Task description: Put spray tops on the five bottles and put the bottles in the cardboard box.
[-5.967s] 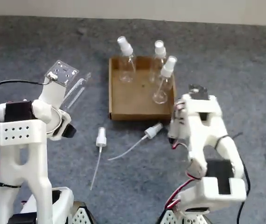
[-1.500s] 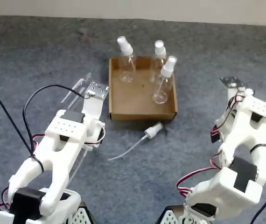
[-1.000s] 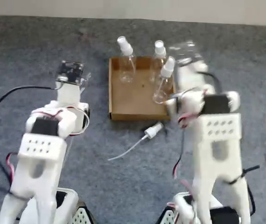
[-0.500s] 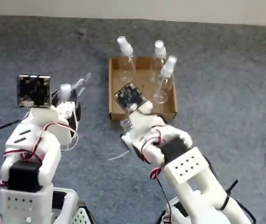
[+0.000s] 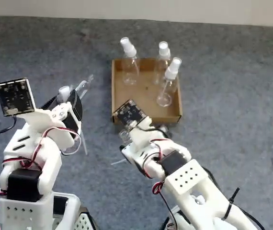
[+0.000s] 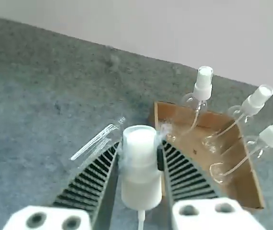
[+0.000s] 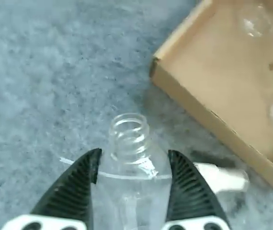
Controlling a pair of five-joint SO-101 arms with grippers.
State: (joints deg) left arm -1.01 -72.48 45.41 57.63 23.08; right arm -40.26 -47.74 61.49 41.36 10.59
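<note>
My left gripper (image 6: 139, 146) is shut on a white spray top (image 6: 139, 167), held above the carpet left of the cardboard box (image 5: 113, 96); its thin tube (image 5: 83, 143) hangs down. My right gripper (image 7: 131, 160) is shut on a clear bottle (image 7: 129, 134) with a bare threaded neck, just in front of the box's near-left corner (image 7: 155, 72). Three bottles with spray tops (image 5: 129, 62) (image 5: 163, 60) (image 5: 169, 84) stand in the box. Another clear bottle (image 5: 81, 87) lies on the carpet left of the box. A second spray top (image 7: 220, 176) lies by the box's near wall.
Grey carpet (image 5: 232, 120) covers the table, with open room right of the box. The loose spray top's long tube (image 5: 119, 162) lies across the carpet under the right arm. A pale wall runs along the far edge.
The right arm has moved from the right of the box to its near-left corner with the bottle. The left gripper has closed on the spray top and lifted it off the carpet.
</note>
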